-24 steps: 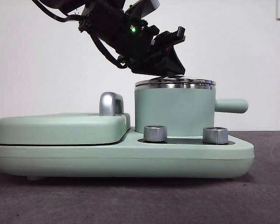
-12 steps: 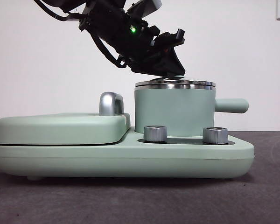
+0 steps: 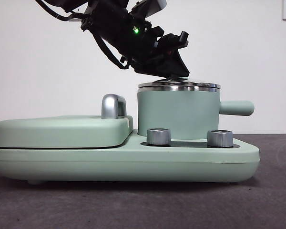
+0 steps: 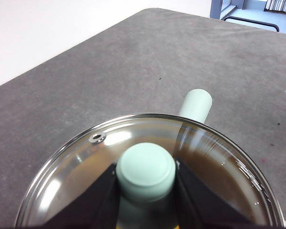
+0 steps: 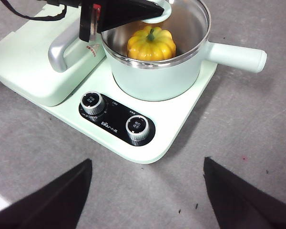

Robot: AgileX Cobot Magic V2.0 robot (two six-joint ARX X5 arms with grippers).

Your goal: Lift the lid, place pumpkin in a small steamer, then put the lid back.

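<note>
Left gripper (image 4: 145, 191) clamps level lid (image 4: 219, 157) atop steamer (image 3: 176, 114).

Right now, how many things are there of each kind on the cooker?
Pumpkin: 1
Small steamer: 1
Glass lid, gripped at its knob by the left end effector: 1
Silver dials: 2
Flat griddle cover: 1
Total: 6

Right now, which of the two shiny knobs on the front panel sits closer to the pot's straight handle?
The knob under the handle's side of the small steamer; the other knob sits nearer the flat griddle cover.
</note>
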